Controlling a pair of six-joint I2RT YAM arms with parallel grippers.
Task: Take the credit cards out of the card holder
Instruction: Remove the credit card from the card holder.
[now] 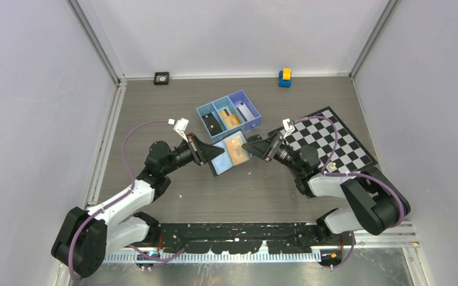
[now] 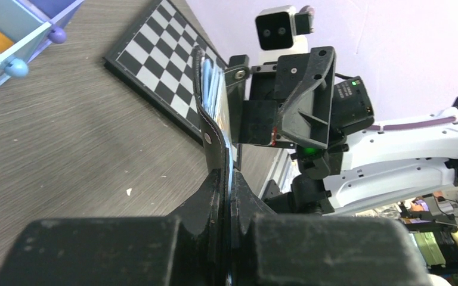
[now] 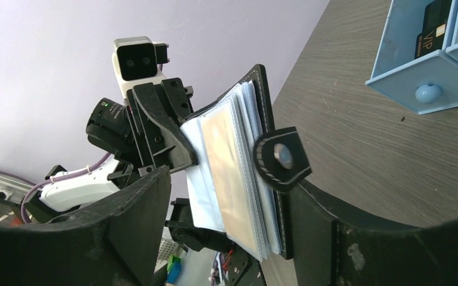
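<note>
left gripper [image 2: 228,187] clamped the card holder [image 3: 238,173] by its edge; right gripper [image 1: 251,147] stood wide astride its sleeves, contact unclear; credit cards [image 1: 237,152] mostly hidden behind cloudy plastic.

Top external view: bright, even, diffuse light. The grey tabletop [image 1: 155,113] and the pale walls [image 1: 30,89] show no glare. Only faint, soft shadows lie under the arms, and focus is sharp throughout.

Wrist views: the left hand [image 2: 227,196] and the right hand [image 3: 220,173] fill the lower frame as dark, soft, out-of-focus masses. The clear sleeves of the card holder [image 3: 238,179] carry a pale, hazy sheen.
</note>
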